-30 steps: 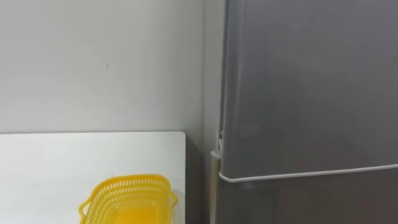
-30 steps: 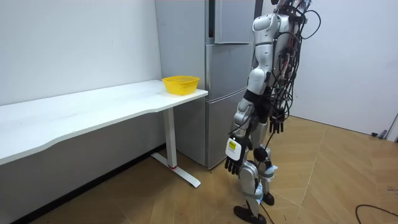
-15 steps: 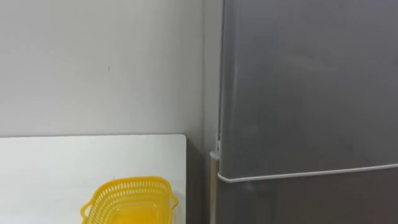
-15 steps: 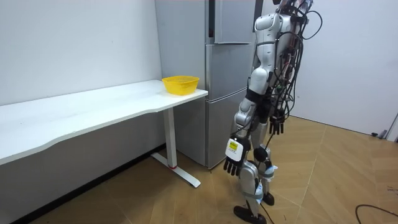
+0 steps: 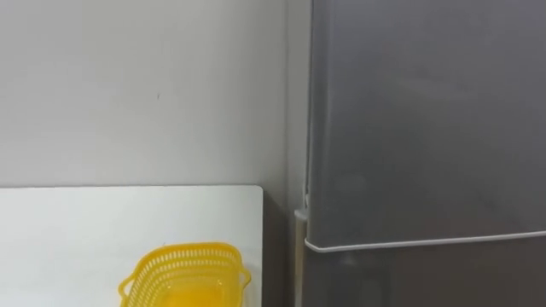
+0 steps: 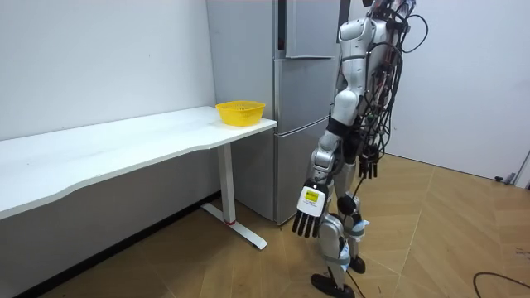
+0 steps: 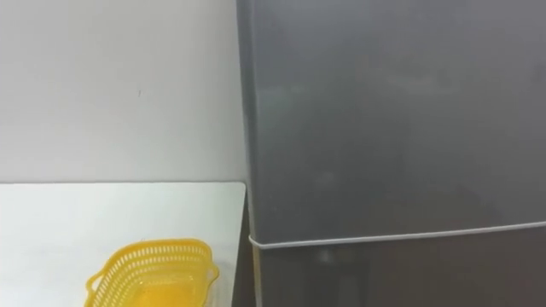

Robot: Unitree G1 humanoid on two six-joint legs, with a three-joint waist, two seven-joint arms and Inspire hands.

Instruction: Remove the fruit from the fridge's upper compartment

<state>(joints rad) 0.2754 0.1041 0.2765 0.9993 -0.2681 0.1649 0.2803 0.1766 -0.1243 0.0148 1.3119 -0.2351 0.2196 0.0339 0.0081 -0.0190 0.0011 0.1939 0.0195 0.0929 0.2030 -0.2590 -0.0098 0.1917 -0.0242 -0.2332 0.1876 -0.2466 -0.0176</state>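
Upper fridge door (image 5: 426,119): grey, closed flush, so whatever is inside is hidden. A pale seam (image 5: 426,243) runs across beneath it and marks the top of the next door down. The fridge (image 6: 290,91) stands tall in the room's corner against the white wall (image 5: 128,94), with a narrow gap between its side and the end of the desk.

Robot stands upright on the wood floor (image 6: 439,232), facing the fridge front, near it but not touching.

Left hand (image 6: 307,222) hangs low on the side toward the desk, fingers straight and spread, pointing down, holding nothing. Right hand (image 6: 368,165) hangs by the hip on the far side, dark fingers loose and pointing down, also holding nothing.

Desk (image 5: 77,239): white, long, running along the wall to the robot's left. A yellow mesh basket (image 5: 188,252) sits at the desk's end nearest the fridge, upright, just beside the edge.
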